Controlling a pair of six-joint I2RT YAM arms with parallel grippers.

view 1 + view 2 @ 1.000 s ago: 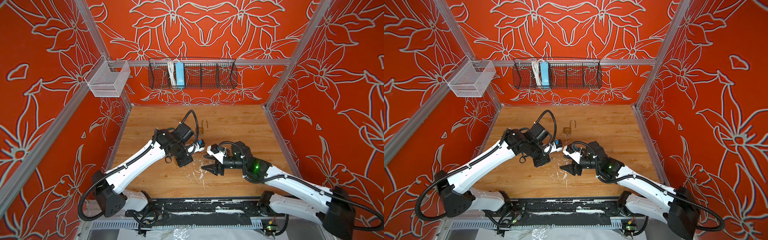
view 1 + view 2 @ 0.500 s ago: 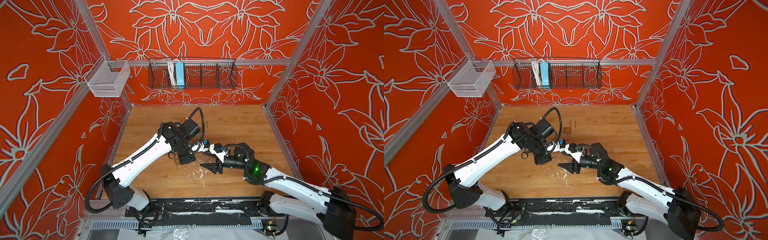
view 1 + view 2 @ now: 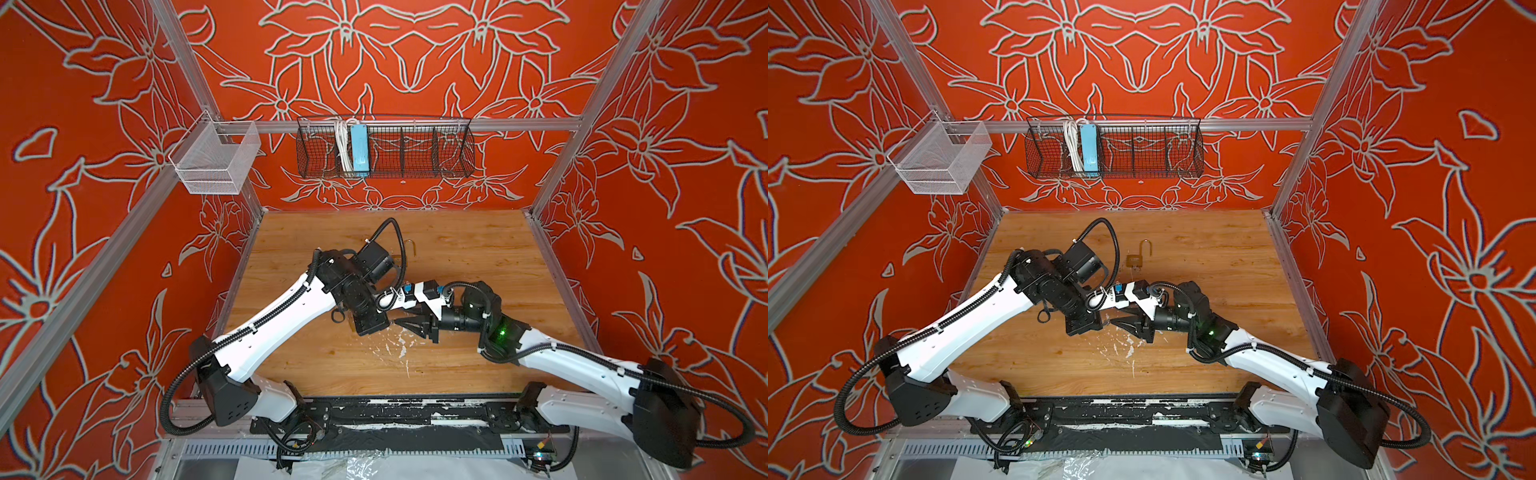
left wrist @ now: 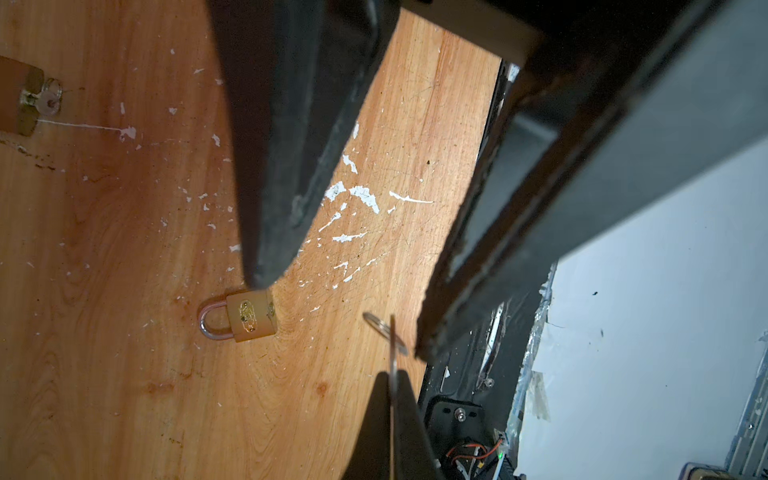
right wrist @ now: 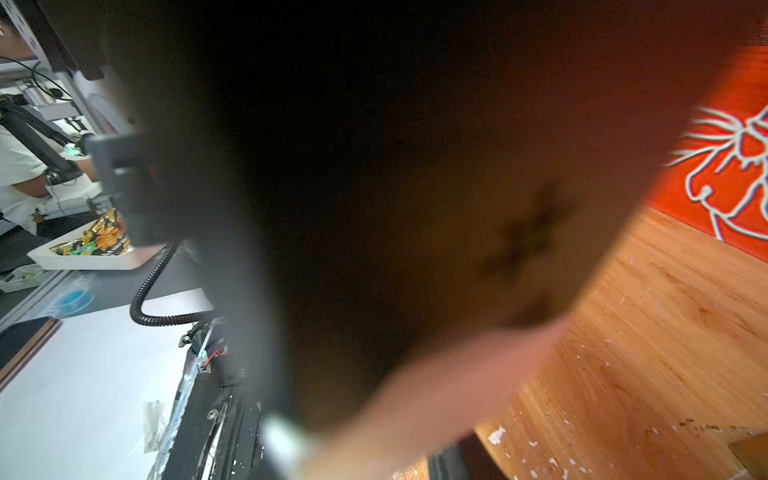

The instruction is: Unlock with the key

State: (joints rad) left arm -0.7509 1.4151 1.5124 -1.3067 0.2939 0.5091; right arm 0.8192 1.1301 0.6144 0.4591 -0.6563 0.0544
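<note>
1. The left gripper [image 4: 390, 380] is closed tight on the key [image 4: 391, 349], which shows edge-on as a thin strip between its fingertips and sticks out past them.
2. A ring [image 4: 380, 329] hangs on the free end of the key, just ahead of the left gripper's tips.
3. The right gripper [image 4: 345, 313] faces the left gripper from the opposite side. Its two dark fingers [image 4: 282, 166] stand apart with bare table [image 4: 104, 228] showing between them and nothing clamped.
4. One finger tip of the right gripper sits right beside the ring; whether they touch cannot be told.
5. The closed padlock [image 4: 250, 316] lies flat on the table, shackle shut. It is below and just past the tip of the right gripper's other finger, and a little ahead of and to one side of the left gripper's key.
6. A second padlock [image 3: 1135, 262], with its shackle swung open, lies farther off, beyond both grippers toward the back wall. A small key [image 4: 48, 97] sits in its body.
7. The right wrist view is mostly covered by a dark blurred shape close to the lens, so it does not show the jaws.
</note>
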